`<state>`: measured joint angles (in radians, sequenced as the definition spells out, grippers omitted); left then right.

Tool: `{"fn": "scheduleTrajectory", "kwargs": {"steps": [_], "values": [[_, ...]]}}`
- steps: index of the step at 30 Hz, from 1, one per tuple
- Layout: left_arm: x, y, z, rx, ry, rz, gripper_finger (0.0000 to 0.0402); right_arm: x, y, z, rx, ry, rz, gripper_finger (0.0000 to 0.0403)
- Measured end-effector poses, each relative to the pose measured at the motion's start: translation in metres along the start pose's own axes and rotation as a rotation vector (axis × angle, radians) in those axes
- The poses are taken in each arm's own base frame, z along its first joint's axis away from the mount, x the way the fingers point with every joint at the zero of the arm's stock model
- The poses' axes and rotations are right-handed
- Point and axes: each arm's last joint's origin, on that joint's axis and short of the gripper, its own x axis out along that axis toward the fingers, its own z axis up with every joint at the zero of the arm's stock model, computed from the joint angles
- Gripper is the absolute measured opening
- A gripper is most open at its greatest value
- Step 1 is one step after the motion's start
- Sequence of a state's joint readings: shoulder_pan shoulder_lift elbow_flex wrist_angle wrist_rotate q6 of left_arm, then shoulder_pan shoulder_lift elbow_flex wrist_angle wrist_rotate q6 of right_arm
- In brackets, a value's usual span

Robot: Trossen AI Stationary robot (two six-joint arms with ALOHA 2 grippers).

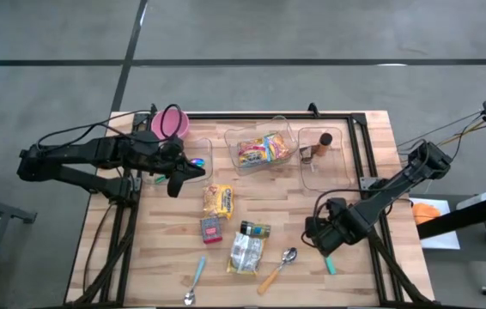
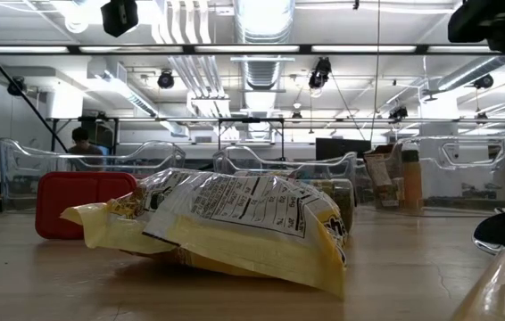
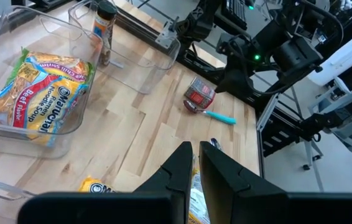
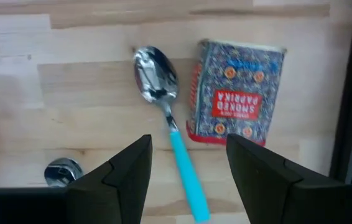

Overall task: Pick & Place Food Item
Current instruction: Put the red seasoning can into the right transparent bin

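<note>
**Some food binned, more on the table**

Judging by the layout, the job is partly done: the middle bin holds a ramen pack, and the bin right of it a spice bottle.

Below the middle bin lie four loose items: a yellow bag, red box, jar and white packet. A paprika tin lies farther right.

The left gripper, left of that bin, is empty, fingers together. The right gripper hovers apart over a teal spoon beside the tin.

Count: three bins, three spoons, one pink bowl.
</note>
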<state>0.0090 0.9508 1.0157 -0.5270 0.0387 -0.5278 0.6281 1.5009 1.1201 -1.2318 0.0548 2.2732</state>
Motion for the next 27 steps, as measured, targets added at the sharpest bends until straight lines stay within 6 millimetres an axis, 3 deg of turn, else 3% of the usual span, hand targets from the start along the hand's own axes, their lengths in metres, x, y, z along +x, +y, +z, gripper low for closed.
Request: {"fn": "scheduleTrajectory", "kwargs": {"steps": [11,15,20,22,27], "values": [[0.0000,0.0000,0.0000,0.000,0.000,0.000,0.0041,0.0034,-0.0043,-0.0003,0.032,0.038,-0.070,0.0215],[0.0000,-0.0001,-0.0001,-0.001,0.002,-0.003,0.0040,0.0036,-0.0047,-0.0005,0.031,0.046,-0.080,0.0269],[0.0000,-0.0002,-0.0001,-0.004,0.004,-0.006,0.0040,0.0036,-0.0048,-0.0004,0.023,0.048,-0.082,0.0373],[0.0000,-0.0002,-0.0001,-0.004,0.004,-0.006,0.0040,0.0036,-0.0055,-0.0003,0.022,0.053,-0.094,0.0392],[0.0000,-0.0002,-0.0001,-0.004,0.004,-0.006,0.0040,0.0083,-0.0090,-0.0005,0.017,0.058,-0.125,0.0365]]}}
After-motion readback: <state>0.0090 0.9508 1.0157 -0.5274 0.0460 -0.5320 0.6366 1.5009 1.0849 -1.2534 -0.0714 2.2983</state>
